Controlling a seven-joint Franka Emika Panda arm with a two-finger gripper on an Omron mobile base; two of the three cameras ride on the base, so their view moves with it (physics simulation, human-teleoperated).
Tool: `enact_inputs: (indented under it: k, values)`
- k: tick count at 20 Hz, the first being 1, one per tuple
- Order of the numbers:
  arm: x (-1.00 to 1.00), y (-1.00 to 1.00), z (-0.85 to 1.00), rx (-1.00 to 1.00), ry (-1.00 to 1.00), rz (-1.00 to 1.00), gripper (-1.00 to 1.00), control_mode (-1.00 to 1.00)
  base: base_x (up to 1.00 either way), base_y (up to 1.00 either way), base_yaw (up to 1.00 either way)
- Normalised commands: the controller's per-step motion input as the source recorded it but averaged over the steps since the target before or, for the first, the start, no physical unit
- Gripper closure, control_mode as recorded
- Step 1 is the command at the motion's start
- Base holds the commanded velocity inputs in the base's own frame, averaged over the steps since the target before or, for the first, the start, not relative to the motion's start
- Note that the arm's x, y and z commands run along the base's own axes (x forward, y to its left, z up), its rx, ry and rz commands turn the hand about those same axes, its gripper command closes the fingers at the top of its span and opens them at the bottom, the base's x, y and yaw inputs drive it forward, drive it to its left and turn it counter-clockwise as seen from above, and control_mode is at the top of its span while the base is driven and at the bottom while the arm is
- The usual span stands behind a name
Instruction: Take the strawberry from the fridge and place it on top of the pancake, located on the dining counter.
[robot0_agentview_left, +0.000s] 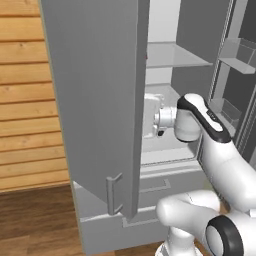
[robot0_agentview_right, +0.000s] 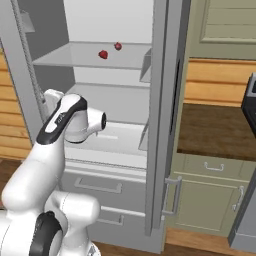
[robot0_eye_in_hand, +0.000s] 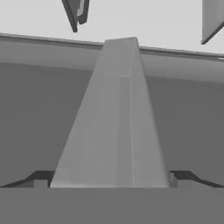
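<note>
Spread wide, the pincer (robot0_eye_in_hand: 112, 177) straddled a pale grey bar, most likely a bin on the inner side of the left fridge (robot0_agentview_left: 95, 100) door; one dark fingertip (robot0_eye_in_hand: 41, 177) stood on each side of the bar, and whether either touched it could not be told. It grasped nothing. That straddling pose, with the hand pressed close behind the left door's edge in the left base view, suited pushing or pulling the door further aside, probably to widen the way into the cabinet before any reach.

Both upper doors (robot0_agentview_right: 162, 100) stood open. The strawberry (robot0_agentview_right: 103, 54) lay on the upper shelf (robot0_agentview_right: 75, 55), towards the back, with a second small red fruit (robot0_agentview_right: 118, 46) just beside it; which of the two was the berry wanted could not be told for certain. Both lay well above the wrist, so the arm would need to rise and go deep.

Door bins (robot0_agentview_left: 239, 52) lined the right door. Beyond the fridge, pale green cabinets (robot0_agentview_right: 210, 190) carried a brown top. Closed drawers (robot0_agentview_right: 100, 187) sat below.
</note>
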Motion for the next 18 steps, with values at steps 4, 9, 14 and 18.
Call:
enact_inputs:
  k: [4,9,14,18]
  values:
    - [-0.45,0.64,0.0,-0.08,-0.01,0.06,-1.0,-1.0,0.0,0.0,0.0]
    - [-0.45,0.69,0.0,-0.09,0.0,0.02,-1.0,-1.0,0.0,0.0,0.0]
    - [-0.32,0.65,0.0,-0.05,0.0,0.0,-1.0,-1.0,0.0,0.0,0.0]
    - [-0.03,0.61,0.0,0.0,0.0,0.0,-1.0,-1.0,0.0,0.0,0.0]
